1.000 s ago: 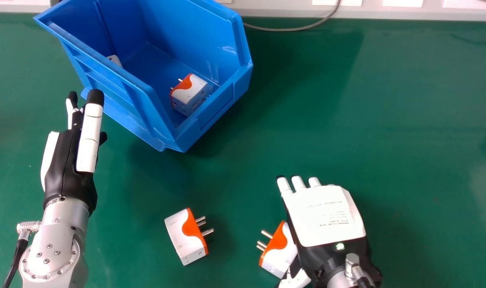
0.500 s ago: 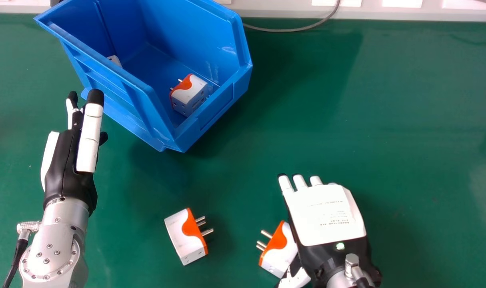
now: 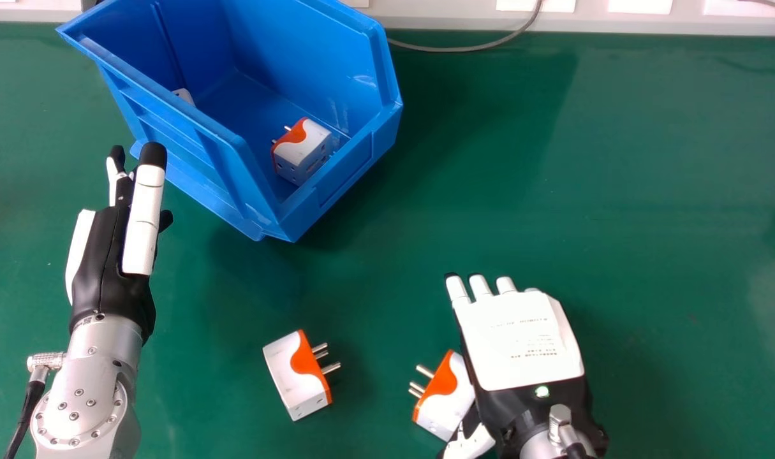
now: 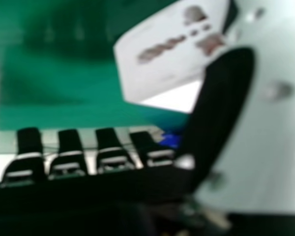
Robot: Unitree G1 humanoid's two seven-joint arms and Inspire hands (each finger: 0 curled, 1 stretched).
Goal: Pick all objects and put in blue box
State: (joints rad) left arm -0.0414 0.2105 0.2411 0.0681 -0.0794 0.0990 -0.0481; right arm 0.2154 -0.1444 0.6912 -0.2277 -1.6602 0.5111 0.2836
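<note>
My right hand is palm down at the lower right in the head view, fingers extended. A white and orange adapter lies against its thumb side, partly covered by the hand. The right hand view has this adapter beside the thumb of my right hand, its fingers not curled round it. Another adapter lies on the table between the hands, prongs pointing right. My left hand is held open just left of the blue box. Inside the box are an adapter and a partly hidden white object.
The green table stretches across the work area. A grey cable runs from behind the box along the table's far edge. A black cable hangs from the left forearm.
My right hand's fingertips have shifted slightly forward and to the right. The left hand, the box and the adapters hold their places.
</note>
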